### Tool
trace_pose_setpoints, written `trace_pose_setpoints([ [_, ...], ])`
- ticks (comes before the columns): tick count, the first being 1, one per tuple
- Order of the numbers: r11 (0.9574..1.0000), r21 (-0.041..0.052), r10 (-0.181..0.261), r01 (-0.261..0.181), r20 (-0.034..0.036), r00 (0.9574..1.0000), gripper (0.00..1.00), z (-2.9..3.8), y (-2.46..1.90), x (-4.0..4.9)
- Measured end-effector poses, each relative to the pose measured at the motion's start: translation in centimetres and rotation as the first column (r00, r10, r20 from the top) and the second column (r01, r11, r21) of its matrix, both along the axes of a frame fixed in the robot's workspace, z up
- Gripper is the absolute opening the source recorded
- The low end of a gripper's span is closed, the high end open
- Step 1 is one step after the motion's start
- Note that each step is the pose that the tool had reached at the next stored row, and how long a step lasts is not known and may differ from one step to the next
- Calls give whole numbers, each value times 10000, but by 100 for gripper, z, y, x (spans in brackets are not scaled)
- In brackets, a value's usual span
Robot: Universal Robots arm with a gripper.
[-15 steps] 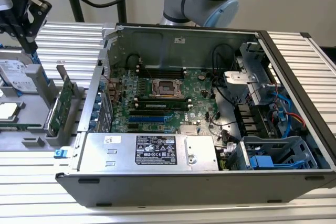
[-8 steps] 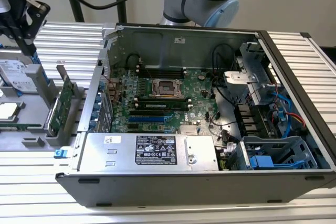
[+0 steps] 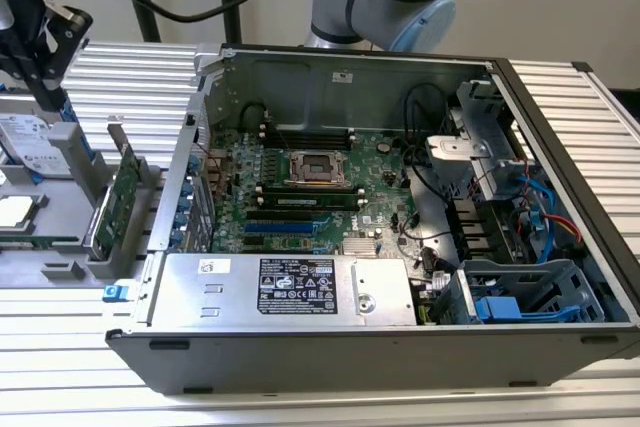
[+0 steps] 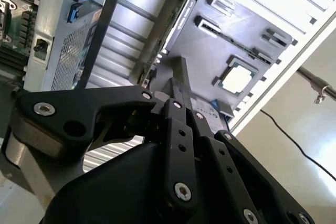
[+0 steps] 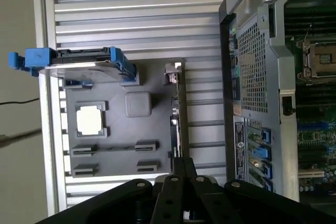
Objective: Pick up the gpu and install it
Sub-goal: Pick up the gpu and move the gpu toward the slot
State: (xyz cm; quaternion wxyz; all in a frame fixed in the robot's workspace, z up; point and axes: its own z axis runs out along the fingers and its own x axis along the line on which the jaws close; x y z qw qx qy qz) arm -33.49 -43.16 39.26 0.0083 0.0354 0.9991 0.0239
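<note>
end effector (image 5: 184, 165) looks pinched shut on nothing, i think; gpu (image 5: 177, 111) stands on edge in the gray holder (image 5: 118, 129) just below its tips, not touching; open pc case (image 5: 252, 51) sits off to one side

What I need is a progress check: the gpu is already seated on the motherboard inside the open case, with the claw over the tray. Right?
Not quite. The gpu is not on the motherboard; the exterior view shows it standing on edge in the tray outside the open case. The claw is over the tray.
</note>
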Motion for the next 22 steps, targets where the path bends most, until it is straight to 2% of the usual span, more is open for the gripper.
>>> trace_pose_setpoints([
  [22,10000,0,-1,1,-20,10000,0,0,-214,-10],
])
